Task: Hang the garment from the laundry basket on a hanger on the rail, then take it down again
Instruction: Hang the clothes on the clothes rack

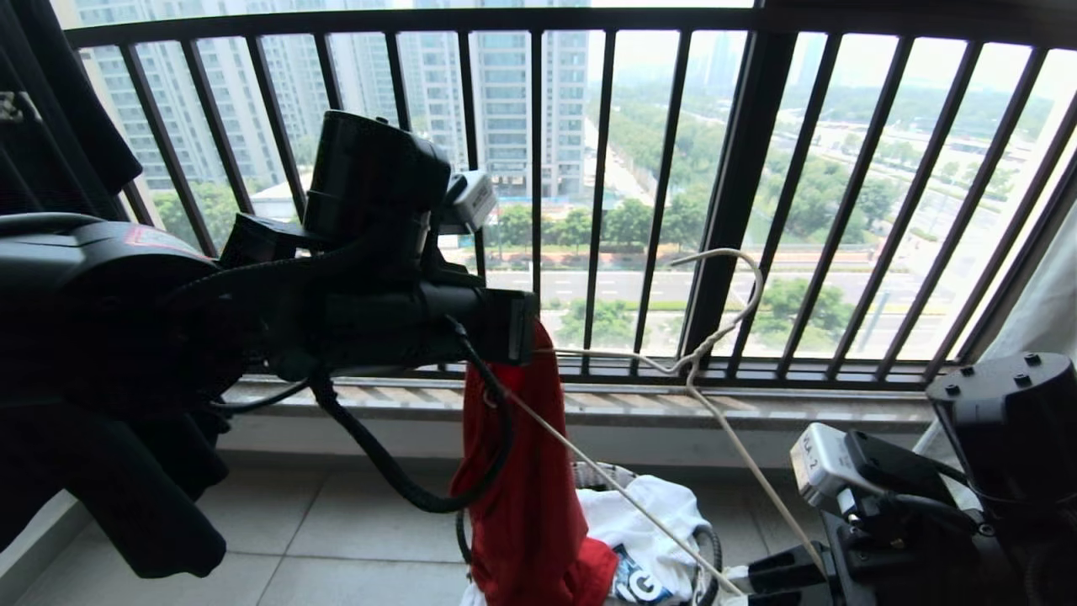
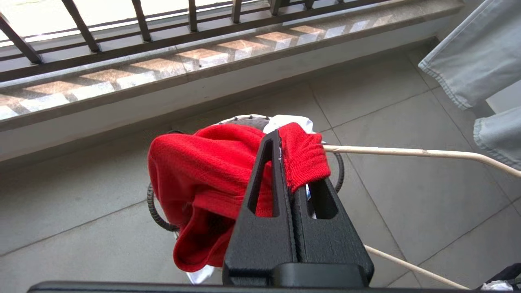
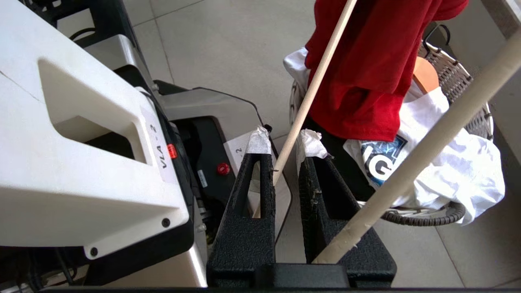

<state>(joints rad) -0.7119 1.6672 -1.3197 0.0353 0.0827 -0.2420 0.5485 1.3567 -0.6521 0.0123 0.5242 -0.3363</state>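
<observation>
My left gripper (image 1: 523,330) (image 2: 281,140) is shut on a bunched edge of the red garment (image 1: 526,480) (image 2: 195,167) (image 3: 366,61). The cloth hangs from it down into the laundry basket (image 1: 591,474) (image 2: 244,120) (image 3: 447,73). One arm of the thin white hanger (image 1: 698,358) (image 2: 407,151) (image 3: 309,93) reaches into the held cloth. Its hook points up in front of the window bars. The hanger's other end sits in my right gripper (image 1: 761,581) (image 3: 283,140), low at the right, fingers a little apart around the wire. The rail is out of view.
A black barred railing (image 1: 740,168) and a stone sill (image 1: 673,404) close off the front. A white printed T-shirt (image 1: 648,513) (image 3: 447,162) lies in the basket. A black garment (image 1: 50,126) hangs at the far left, a pale grey-blue one (image 2: 476,53) to one side. My white base (image 3: 81,122) stands beside the basket.
</observation>
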